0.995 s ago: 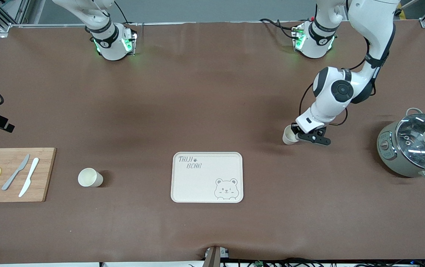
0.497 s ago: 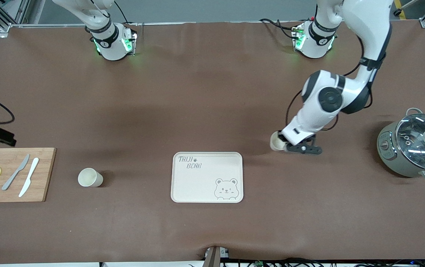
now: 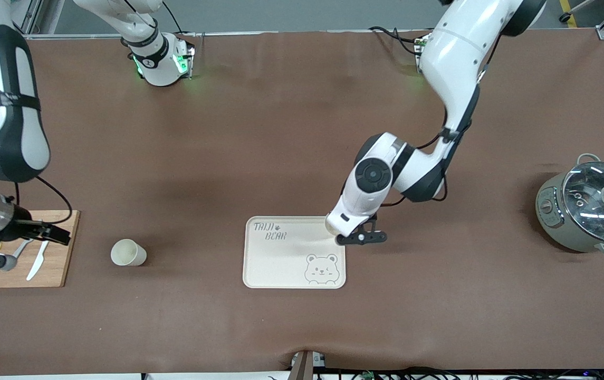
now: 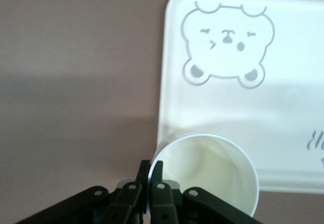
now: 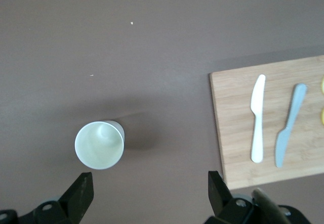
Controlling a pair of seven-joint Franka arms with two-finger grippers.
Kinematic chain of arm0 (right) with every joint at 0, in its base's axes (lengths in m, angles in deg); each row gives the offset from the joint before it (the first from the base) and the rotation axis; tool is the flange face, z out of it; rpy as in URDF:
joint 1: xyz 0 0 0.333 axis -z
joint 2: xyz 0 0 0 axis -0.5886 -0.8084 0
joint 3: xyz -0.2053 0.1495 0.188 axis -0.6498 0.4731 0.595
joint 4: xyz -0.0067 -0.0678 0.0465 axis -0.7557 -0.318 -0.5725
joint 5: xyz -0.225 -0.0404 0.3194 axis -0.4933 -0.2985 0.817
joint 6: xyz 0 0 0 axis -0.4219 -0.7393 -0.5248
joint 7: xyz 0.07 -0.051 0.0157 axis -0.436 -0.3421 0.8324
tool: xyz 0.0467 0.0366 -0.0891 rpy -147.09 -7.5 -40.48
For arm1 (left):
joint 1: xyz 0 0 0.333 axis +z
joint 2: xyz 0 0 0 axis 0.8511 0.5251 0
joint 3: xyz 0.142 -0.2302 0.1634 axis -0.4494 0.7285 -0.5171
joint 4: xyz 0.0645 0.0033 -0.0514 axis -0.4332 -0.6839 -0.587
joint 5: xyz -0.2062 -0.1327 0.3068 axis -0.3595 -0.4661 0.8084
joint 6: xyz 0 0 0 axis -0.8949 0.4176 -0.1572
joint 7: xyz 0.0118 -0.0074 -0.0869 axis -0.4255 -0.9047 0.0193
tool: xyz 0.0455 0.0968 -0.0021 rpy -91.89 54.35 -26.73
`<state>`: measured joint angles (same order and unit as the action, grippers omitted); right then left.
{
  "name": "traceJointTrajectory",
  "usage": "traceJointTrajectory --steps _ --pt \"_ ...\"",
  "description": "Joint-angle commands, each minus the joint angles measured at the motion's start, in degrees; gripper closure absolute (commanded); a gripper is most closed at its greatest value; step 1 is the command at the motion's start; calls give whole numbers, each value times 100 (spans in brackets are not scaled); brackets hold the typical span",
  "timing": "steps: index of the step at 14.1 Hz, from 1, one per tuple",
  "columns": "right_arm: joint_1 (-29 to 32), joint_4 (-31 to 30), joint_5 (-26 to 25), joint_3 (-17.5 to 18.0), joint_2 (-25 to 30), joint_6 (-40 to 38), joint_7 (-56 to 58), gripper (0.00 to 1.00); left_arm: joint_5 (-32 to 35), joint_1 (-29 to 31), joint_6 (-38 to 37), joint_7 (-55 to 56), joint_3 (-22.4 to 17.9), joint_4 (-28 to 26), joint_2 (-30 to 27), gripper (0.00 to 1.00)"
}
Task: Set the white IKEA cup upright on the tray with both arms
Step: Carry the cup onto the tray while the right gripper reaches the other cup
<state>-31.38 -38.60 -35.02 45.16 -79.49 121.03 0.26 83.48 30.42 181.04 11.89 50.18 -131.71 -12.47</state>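
Left gripper (image 4: 150,183), pinched shut on a white cup's (image 4: 212,171) rim, hangs over the tray (image 3: 280,264) edge: lowering comes next. Right gripper (image 5: 147,193), jaws wide, hovers near the second cup (image 3: 128,252)

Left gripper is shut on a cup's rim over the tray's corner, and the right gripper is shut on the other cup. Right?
Not quite. The left gripper does pinch its cup over the tray. But the right wrist view shows the right gripper open, over the table, apart from the other cup.
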Motion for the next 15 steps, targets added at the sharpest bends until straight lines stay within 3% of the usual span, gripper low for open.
traceJointTrajectory --steps 1,11,15 --pt "-2 49 360 -1 -203 149 -69 0 94 -162 -49 116 -116 728 415 100" --pt "-116 -1110 441 -1 -327 1879 -69 0 103 -391 224 143 -363 728 511 100" --pt "-160 -1261 432 -1 -397 2092 -43 0 112 -400 409 195 -371 702 626 100"
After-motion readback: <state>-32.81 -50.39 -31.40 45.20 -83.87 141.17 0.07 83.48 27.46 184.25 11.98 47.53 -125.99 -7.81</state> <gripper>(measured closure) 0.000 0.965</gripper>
